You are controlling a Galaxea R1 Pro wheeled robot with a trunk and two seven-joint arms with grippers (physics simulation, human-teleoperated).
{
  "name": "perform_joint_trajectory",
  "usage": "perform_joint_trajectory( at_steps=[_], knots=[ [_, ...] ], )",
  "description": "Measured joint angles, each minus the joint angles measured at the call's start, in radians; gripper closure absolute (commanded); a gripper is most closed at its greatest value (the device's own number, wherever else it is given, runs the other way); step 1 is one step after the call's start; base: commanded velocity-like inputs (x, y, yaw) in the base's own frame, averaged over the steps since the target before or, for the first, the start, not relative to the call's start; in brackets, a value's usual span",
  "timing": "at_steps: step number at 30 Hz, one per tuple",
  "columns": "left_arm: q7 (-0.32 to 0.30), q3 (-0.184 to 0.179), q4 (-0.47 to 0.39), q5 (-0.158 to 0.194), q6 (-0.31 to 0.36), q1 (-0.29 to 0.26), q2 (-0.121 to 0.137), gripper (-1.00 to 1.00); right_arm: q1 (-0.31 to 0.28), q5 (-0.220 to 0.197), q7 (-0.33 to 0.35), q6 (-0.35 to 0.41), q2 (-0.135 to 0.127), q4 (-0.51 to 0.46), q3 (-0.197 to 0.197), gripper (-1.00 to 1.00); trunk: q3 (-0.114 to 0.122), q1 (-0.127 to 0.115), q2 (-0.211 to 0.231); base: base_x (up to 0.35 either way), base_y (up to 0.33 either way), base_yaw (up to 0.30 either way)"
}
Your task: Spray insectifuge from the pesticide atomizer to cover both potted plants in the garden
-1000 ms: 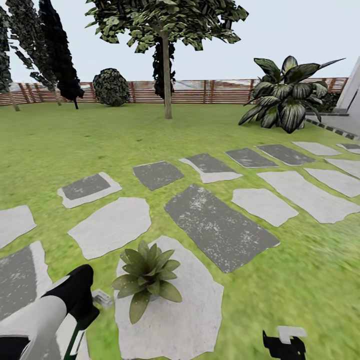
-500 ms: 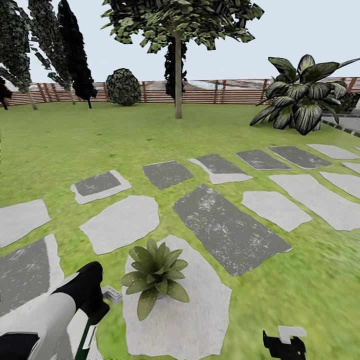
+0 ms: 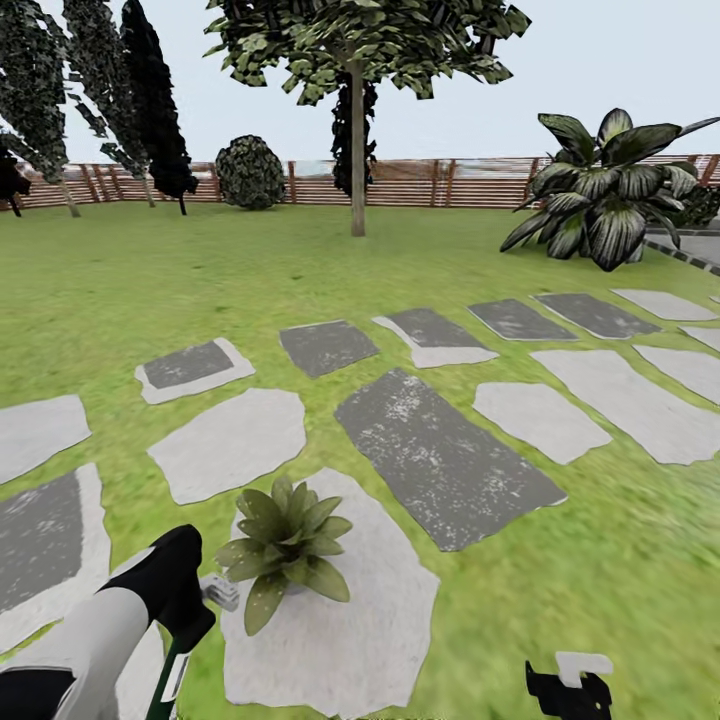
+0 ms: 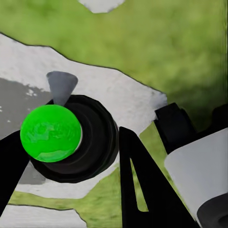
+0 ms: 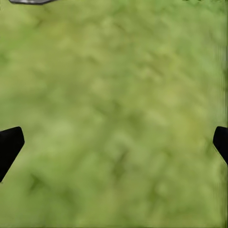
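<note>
Pesticide atomizer (image 4: 64, 137) sat clamped in left pincer (image 4: 71, 156), nozzle end just beside the potted plant (image 3: 283, 550) on its stepping stone (image 3: 350, 640), likely lined up for spraying. Right pincer (image 5: 114, 142) hung spread apart, holding nothing, over lawn (image 5: 114, 95).

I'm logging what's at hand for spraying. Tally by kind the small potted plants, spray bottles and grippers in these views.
Small potted plant: 1
Slim pesticide atomizer: 1
Grippers: 2, the left gripper shut on the bottle, the right gripper with its jaws wide apart
Total: 4
</note>
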Motion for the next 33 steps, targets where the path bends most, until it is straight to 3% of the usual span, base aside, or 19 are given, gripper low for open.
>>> perform_joint_trajectory(
  at_steps=[6, 18, 28, 31, 33],
  knots=[
    [0.0, 0.001, 0.0, 0.002, -0.001, 0.001, -0.008, 1.0, 0.0, 0.0, 0.0, 0.0, 0.0, 0.0, 0.0, -1.0, 0.0, 0.0, 0.0, 0.068, -0.272, 0.263],
    [0.001, 0.004, 0.0, 0.0, -0.004, 0.005, -0.007, 1.0, 0.0, 0.0, 0.0, 0.0, 0.0, 0.001, 0.0, -1.0, 0.0, 0.0, 0.0, -0.144, -0.24, 0.029],
    [-0.002, 0.007, -0.001, 0.011, 0.0, -0.001, 0.003, 1.0, 0.0, 0.0, 0.0, 0.0, 0.0, 0.001, 0.0, -1.0, 0.0, 0.0, 0.0, 0.019, -0.193, 0.24],
    [-0.03, 0.005, -0.004, 0.006, 0.001, -0.013, 0.0, 1.0, 0.0, 0.0, 0.0, 0.001, 0.0, 0.001, 0.0, -1.0, 0.0, 0.0, 0.0, 0.026, -0.02, 0.065],
    [-0.094, 0.002, -0.019, 0.002, 0.0, -0.056, -0.005, 1.0, 0.0, 0.0, 0.0, 0.001, 0.0, 0.001, 0.0, -1.0, 0.0, 0.0, 0.0, 0.005, -0.004, 0.014]
  ],
)
